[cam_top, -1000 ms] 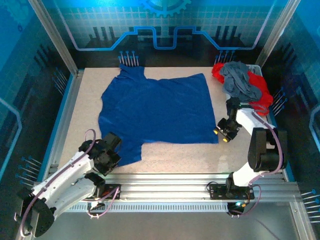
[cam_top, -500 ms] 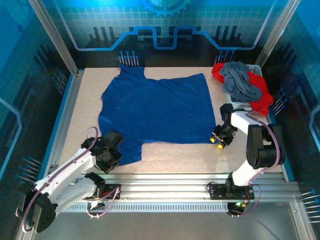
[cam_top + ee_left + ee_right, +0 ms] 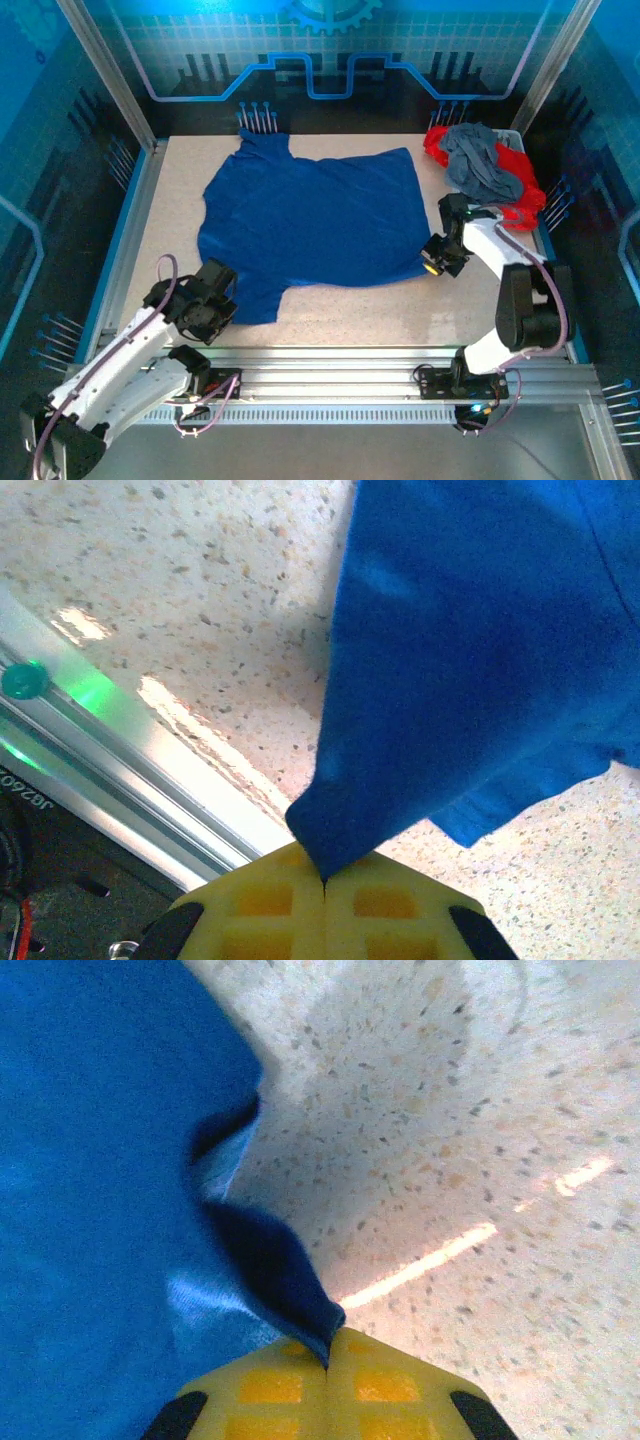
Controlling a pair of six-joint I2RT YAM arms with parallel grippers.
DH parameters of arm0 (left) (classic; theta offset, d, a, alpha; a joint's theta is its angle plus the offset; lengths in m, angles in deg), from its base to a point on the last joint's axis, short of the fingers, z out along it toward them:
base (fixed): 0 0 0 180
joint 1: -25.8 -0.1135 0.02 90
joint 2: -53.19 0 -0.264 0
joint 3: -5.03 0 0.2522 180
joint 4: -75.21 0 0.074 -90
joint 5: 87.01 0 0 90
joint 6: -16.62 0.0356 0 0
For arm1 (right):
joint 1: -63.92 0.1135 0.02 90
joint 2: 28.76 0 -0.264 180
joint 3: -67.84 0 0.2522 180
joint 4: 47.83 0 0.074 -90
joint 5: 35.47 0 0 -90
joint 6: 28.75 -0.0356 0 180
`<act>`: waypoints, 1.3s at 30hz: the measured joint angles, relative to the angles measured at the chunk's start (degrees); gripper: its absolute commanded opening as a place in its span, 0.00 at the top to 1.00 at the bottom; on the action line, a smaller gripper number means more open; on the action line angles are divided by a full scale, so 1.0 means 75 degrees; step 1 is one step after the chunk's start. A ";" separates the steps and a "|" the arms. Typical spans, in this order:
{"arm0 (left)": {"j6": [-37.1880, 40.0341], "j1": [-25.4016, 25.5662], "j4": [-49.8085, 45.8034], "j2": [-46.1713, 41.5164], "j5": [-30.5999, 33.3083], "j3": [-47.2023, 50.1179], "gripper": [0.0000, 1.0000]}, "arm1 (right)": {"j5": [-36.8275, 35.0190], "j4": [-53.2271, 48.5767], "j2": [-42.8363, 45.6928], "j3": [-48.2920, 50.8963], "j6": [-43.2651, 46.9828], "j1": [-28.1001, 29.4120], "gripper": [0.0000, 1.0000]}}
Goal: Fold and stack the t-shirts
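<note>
Two corners of blue t-shirt [image 3: 310, 215] pinched, left gripper [image 3: 323, 882], right gripper [image 3: 328, 1345]

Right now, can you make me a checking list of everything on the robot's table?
Surface: pale speckled table.
Job's things: blue t-shirt spread flat in the middle; grey t-shirt heaped on red t-shirts at the far right corner.
Clutter: nothing seen.
Grippers: left gripper shut on the blue t-shirt's near left corner; right gripper shut on its near right corner.
Cables: cables looped along both arms.
Surroundings: metal frame, blue patterned walls.
</note>
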 measured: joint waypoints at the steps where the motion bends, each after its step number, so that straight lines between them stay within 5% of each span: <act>1: -0.0055 0.0003 -0.0117 -0.0102 0.0058 -0.0017 1.00 | -0.0038 -0.0119 0.0221 0.0000 0.0000 0.0003 1.00; 26: 0.0125 0.0003 -0.0487 -0.0239 0.0417 -0.0463 1.00 | 0.0166 -0.1801 0.1693 0.1486 -0.0233 0.0236 1.00; 31: 0.0863 -0.0210 0.0338 0.0688 0.0577 -0.1536 1.00 | 0.0184 -0.1982 0.1655 0.0933 -0.0233 0.0245 1.00; 39: 0.2040 -0.1591 0.2025 0.3182 0.0178 -0.2975 1.00 | 0.0326 -0.1985 0.0513 -0.0495 -0.0265 0.0061 1.00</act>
